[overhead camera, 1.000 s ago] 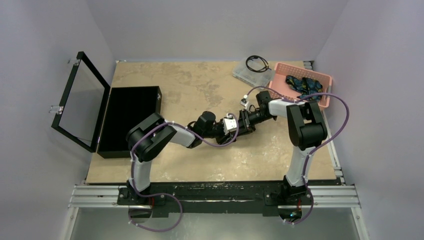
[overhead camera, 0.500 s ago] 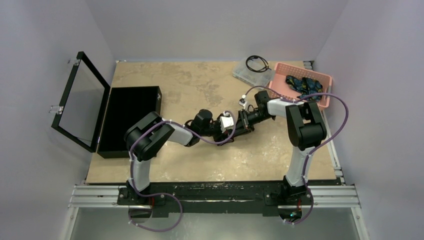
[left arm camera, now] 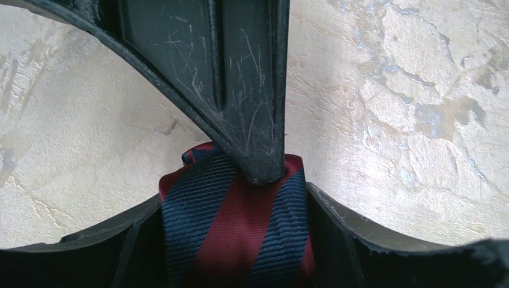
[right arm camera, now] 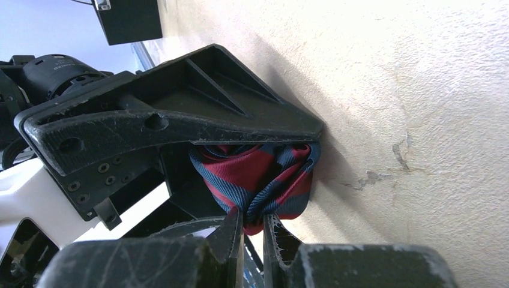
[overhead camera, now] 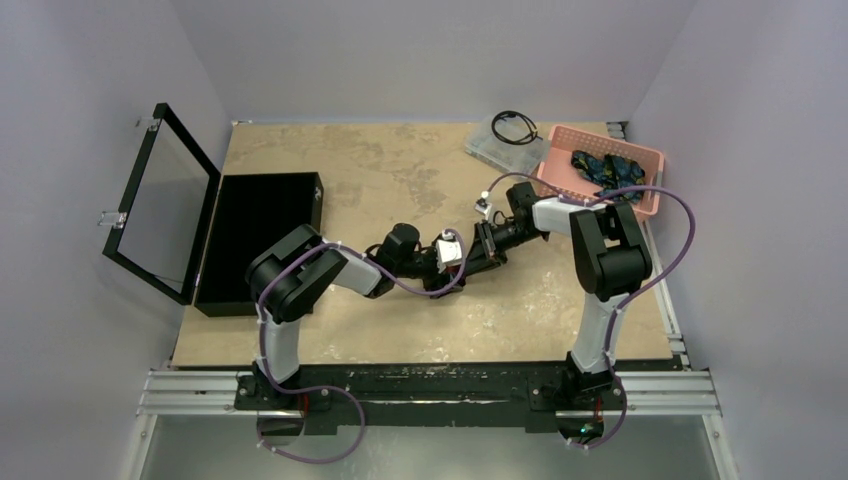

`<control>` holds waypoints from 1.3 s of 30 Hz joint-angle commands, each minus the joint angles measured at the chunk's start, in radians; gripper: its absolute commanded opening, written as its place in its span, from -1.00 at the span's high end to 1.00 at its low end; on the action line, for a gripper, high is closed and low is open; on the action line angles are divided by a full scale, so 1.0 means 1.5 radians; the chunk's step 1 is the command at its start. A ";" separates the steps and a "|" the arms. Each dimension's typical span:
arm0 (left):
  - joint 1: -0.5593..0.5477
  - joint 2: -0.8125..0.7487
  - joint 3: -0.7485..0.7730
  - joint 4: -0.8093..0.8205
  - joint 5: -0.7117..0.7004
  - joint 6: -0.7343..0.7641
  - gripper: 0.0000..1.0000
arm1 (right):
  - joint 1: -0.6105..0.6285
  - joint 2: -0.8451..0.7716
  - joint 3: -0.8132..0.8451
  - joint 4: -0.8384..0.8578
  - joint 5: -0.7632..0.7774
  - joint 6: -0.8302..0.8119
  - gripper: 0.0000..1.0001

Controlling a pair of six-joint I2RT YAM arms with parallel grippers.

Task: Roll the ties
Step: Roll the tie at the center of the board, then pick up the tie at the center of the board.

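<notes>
Two grippers, one roll

On the bench (overhead camera: 330,170), your right gripper (right arm camera: 252,228) has its jaws pinching a fold of the rolled maroon tie (right arm camera: 258,171). Your left gripper (left arm camera: 234,198), facing it, stands with jaws spread either side of the roll, seemingly bracketing rather than squeezing it.

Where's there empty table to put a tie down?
Bare table lies at the far middle, between the black case and the clear tray. Another strip runs along the table's near edge. Crowded: the centre, where the left gripper and right gripper meet on the maroon tie, and the pink basket holding blue ties.
</notes>
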 commanded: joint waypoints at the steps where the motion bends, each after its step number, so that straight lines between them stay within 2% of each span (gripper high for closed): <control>1: -0.004 -0.010 -0.021 -0.026 0.015 0.009 -0.23 | 0.003 0.013 0.018 0.023 0.057 -0.032 1.00; 5: -0.004 -0.002 -0.005 -0.050 0.020 0.019 0.38 | 0.003 0.015 0.018 0.021 0.045 -0.030 1.00; 6: -0.005 0.002 -0.002 -0.052 0.019 0.021 0.49 | 0.004 0.015 0.019 0.023 0.046 -0.029 0.94; 7: -0.004 0.005 -0.002 -0.052 0.017 0.022 0.55 | 0.004 0.014 0.021 0.025 0.047 -0.025 0.78; 9: -0.005 0.009 -0.002 -0.056 0.019 0.027 0.64 | 0.003 0.014 0.023 0.027 0.049 -0.019 0.32; 12: -0.004 0.013 -0.007 -0.059 0.019 0.032 0.71 | 0.004 0.018 0.024 0.034 0.048 -0.007 -0.13; 14: -0.005 0.014 -0.010 -0.060 0.020 0.036 0.71 | 0.005 0.021 0.023 0.040 0.050 -0.003 -0.32; 18: -0.004 0.016 -0.013 -0.061 0.022 0.040 0.72 | 0.007 0.035 0.026 0.048 0.066 0.002 -0.52; 20: -0.004 0.017 -0.012 -0.063 0.023 0.041 0.72 | 0.008 0.044 0.030 0.050 0.062 0.002 -0.53; 23: -0.005 0.018 -0.009 -0.069 0.022 0.042 0.72 | 0.008 0.041 0.034 0.051 0.044 0.002 -0.34; 25: -0.004 0.019 -0.008 -0.071 0.021 0.042 0.72 | 0.011 0.033 0.038 0.045 0.029 0.004 -0.29; 27: -0.005 0.022 -0.005 -0.074 0.021 0.042 0.71 | 0.017 0.027 0.040 0.039 0.019 0.005 -0.37; 29: -0.004 0.024 -0.001 -0.079 0.022 0.042 0.71 | 0.021 0.023 0.040 0.039 0.014 0.009 -0.53; 32: -0.004 0.028 0.004 -0.085 0.022 0.042 0.68 | 0.022 0.022 0.038 0.045 0.004 0.017 -0.52; 35: -0.004 0.030 0.009 -0.092 0.021 0.043 0.67 | 0.026 0.026 0.042 0.045 0.001 0.017 -0.32; 39: -0.004 0.030 0.010 -0.096 0.023 0.041 0.59 | 0.028 0.030 0.046 0.044 -0.004 0.011 0.26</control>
